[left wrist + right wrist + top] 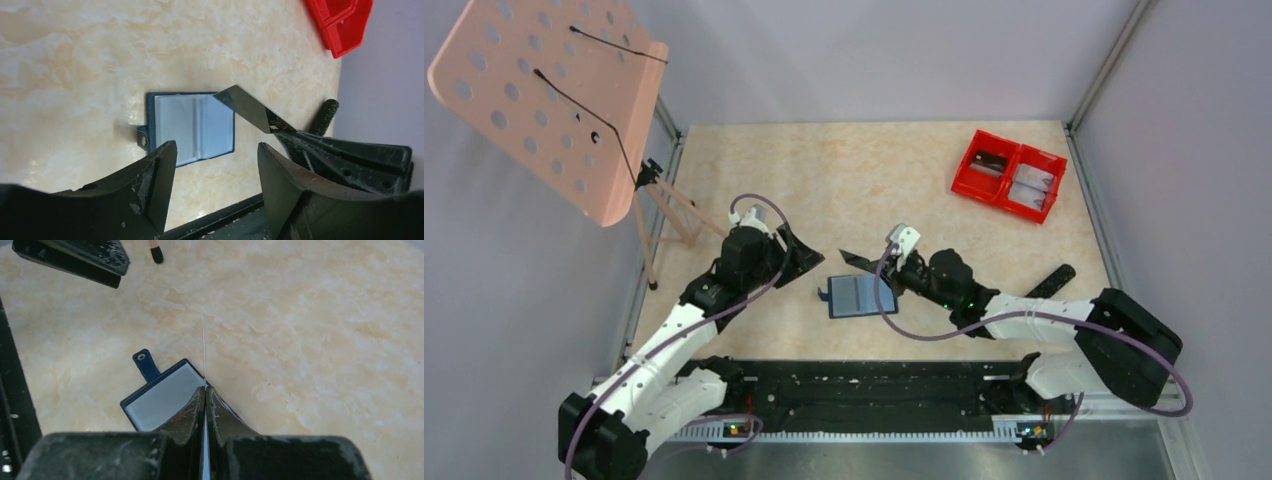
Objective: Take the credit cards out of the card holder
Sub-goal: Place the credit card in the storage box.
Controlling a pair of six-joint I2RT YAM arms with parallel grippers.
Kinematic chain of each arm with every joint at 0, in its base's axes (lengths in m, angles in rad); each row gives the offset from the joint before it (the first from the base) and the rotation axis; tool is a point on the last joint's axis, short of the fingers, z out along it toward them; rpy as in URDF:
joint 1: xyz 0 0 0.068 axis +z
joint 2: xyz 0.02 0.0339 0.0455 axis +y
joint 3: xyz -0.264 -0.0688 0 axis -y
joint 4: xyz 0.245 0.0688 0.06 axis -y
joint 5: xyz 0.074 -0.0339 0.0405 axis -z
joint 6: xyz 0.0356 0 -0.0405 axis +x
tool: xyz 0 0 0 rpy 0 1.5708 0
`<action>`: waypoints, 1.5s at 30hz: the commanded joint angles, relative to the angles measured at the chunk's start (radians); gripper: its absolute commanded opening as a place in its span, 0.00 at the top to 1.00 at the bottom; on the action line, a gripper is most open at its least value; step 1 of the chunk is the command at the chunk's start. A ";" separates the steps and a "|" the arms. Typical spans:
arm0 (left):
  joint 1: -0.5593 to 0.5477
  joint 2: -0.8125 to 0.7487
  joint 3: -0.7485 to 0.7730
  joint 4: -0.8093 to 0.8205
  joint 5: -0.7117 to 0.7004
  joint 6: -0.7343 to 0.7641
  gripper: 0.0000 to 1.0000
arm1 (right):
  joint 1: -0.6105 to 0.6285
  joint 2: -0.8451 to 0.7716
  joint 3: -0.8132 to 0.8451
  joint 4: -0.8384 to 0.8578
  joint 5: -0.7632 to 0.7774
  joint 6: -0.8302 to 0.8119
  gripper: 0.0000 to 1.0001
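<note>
Walls: pale grey panels close in the table (844,180), whose top is beige and marbled
Music stand: pink perforated music stand (544,90) at the far left, well apart from the work
Right arm: the right arm (1024,325) reaches low from its base toward the middle, wrist rolled so the card stands on edge between the fingers
Left arm: the left arm (674,330) rises from its base, wrist tipped down at the holder from the left
Red bin: the red bin (345,30) sits at the far right, well apart; both compartments hold flat dark and pale things, probably cards
Card holder: the card holder (857,296) lies open on the table between the two end effectors, pale inner faces up, snap tab pointing left
Right end effector: the right end effector (205,390) has its jaws together, clamped on one end of the dark card
Left end effector: the left end effector (215,170) has its jaws apart with nothing between them, hanging just beside the holder
Dark card: the dark card (250,107) is tilted, its free corner just past the holder's far edge; whether it touches the holder I cannot tell
Step in hand: drawing this card away, judging by the grip
Doing it well: keep the pinch firm, since only a narrow strip is held, and lift along the card's own plane so it does not drag the holder; the left end effector could press the holder flat if it shifts
</note>
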 commanded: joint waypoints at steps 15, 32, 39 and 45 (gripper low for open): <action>0.000 0.022 0.183 -0.014 0.387 0.583 0.45 | -0.198 -0.040 0.254 -0.419 -0.866 0.173 1.00; -0.001 0.184 0.253 -0.052 0.789 0.629 0.47 | -0.248 0.038 0.326 -0.363 -1.072 0.355 1.00; -0.008 0.254 0.273 -0.073 0.796 0.640 0.54 | -0.250 0.082 0.322 -0.282 -1.082 0.430 1.00; -0.012 0.297 0.280 -0.072 0.803 0.632 0.73 | -0.261 0.112 0.313 -0.207 -1.069 0.497 1.00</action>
